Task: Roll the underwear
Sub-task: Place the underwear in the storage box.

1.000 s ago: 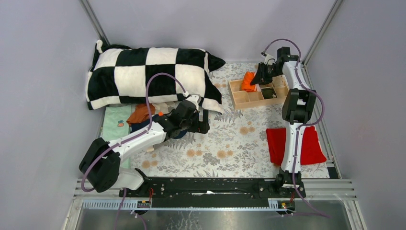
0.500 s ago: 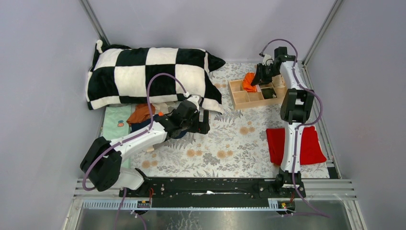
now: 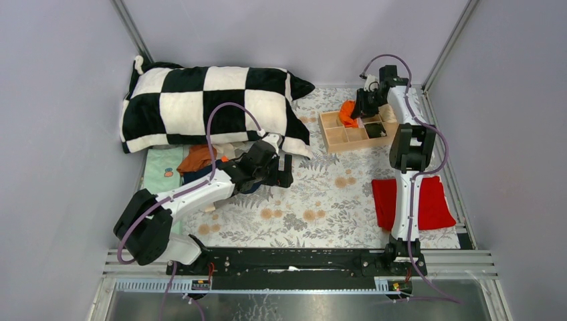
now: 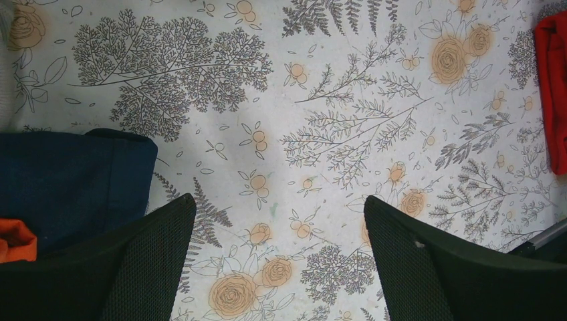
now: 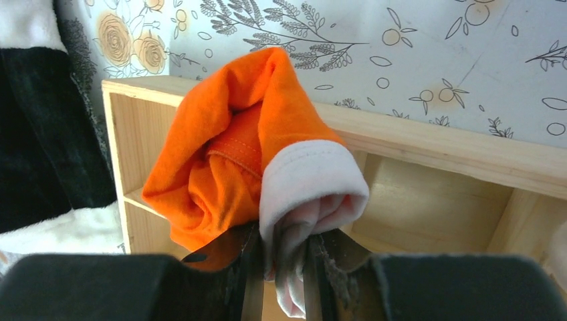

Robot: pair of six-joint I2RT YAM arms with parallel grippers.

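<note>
Flower-print worktop (image 3: 314, 200), grey walls all round. Wooden tray (image 5: 428, 144) with compartments sits under and just ahead of the right hand (image 5: 281, 261).

Orange briefs (image 5: 227, 160): rolled into a loose bundle, white waistband on the outer wrap. Thin knit, so I judge it very light and limp, with no stiffness of its own. Not fragile, not slippery. The roll will likely spring open once let go unless walls pen it in. Best hold, by my reckoning: across the roll's end, pinching all layers together, waistband included, so no loose wrap slides out.

Right hand: jaws narrowed onto the bundle's near end, white band and orange layers squeezed between them. Bundle sticks out past the jaw tips and hangs over a corner compartment of the tray. Whether it touches the wood, cannot tell.

Left hand (image 4: 277, 221): fully spread, nothing between the jaws, bare print below. Navy briefs (image 4: 67, 180) lie flat just beside one jaw and partly under it, a scrap of orange cloth touching them. More underwear, rust and pale, in a heap (image 3: 195, 159) behind that hand, alongside its arm. Same soft cloth: take by a hem or waistband, pinching low against the worktop.
</note>
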